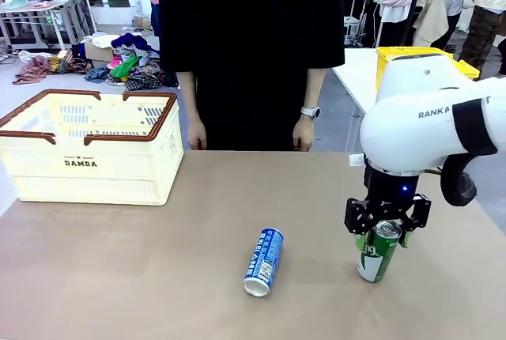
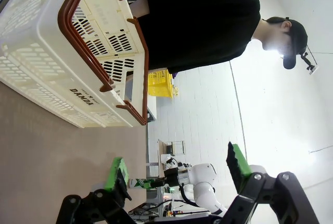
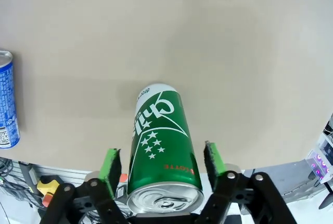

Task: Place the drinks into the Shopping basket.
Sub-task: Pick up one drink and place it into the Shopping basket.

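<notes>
**Near edge.** A blue can [image 1: 263, 262] lies on its side on the table [image 1: 142, 277]. It is to the right of the Shopping basket [image 1: 95, 178], well apart from it and closer to the robot. One silver end points toward the robot.

**Green can.** A green can [image 1: 375, 257] stands on the table with a slight lean. It is farther right of the basket than the blue can.

**Right claw.** The right claw [image 1: 385, 233] is set down over the top of the green can. Its jaws are parted, with one green pad [image 3: 111, 165] on either side of the can's upper body. The right wrist view shows a narrow gap at each pad, so the can is straddled, not clamped.

**Left claw.** The left claw [image 2: 177, 169] is spread wide with nothing between its pads. It faces the printed long side of the basket from nearby.

**Basket.** It stands upright on the table, brown handles resting on the rim.

**Far side.** A person [image 1: 251, 39] stands at the table edge, right of the basket. Both hands hang at table height. A yellow basket [image 1: 395, 59] sits beyond, far right of the Shopping basket.
</notes>
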Robot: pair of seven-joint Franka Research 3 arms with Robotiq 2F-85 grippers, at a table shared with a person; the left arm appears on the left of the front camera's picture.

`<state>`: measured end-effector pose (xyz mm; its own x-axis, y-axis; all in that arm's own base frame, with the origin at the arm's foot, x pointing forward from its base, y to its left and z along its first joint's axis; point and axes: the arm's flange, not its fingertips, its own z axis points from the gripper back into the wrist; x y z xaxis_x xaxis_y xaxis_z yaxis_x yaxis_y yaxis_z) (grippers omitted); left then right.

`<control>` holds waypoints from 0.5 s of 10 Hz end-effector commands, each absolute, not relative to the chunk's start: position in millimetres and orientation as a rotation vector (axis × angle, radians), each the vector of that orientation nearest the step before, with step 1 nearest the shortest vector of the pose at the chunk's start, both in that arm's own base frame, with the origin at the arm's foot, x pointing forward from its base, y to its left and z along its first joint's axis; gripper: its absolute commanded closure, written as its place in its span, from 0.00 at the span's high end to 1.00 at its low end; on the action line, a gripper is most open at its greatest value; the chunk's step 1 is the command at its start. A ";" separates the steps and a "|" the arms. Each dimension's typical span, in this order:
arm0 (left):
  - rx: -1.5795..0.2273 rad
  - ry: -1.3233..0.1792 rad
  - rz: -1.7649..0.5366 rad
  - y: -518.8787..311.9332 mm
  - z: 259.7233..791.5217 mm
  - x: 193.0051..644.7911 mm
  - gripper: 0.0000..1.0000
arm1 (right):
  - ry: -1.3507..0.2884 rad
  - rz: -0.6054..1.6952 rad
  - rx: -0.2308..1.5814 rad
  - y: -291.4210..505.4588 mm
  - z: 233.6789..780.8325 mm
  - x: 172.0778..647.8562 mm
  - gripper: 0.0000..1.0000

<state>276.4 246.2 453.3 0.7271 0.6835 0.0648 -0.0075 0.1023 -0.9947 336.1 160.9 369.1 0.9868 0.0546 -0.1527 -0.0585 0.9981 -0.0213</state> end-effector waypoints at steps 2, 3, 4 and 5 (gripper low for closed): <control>-1.396 -0.595 0.555 247.0 456.1 273.3 1.00 | 0.156 0.087 0.014 161.9 368.5 337.0 0.00; -1.396 -0.595 0.555 247.0 456.1 273.3 1.00 | 0.156 0.089 0.011 161.5 369.0 336.9 0.00; -1.396 -0.595 0.555 247.0 456.1 273.3 1.00 | 0.154 0.094 0.009 161.3 370.1 336.6 0.00; -1.396 -0.595 0.555 247.0 456.1 273.3 1.00 | 0.151 0.095 0.006 161.1 372.7 335.9 0.00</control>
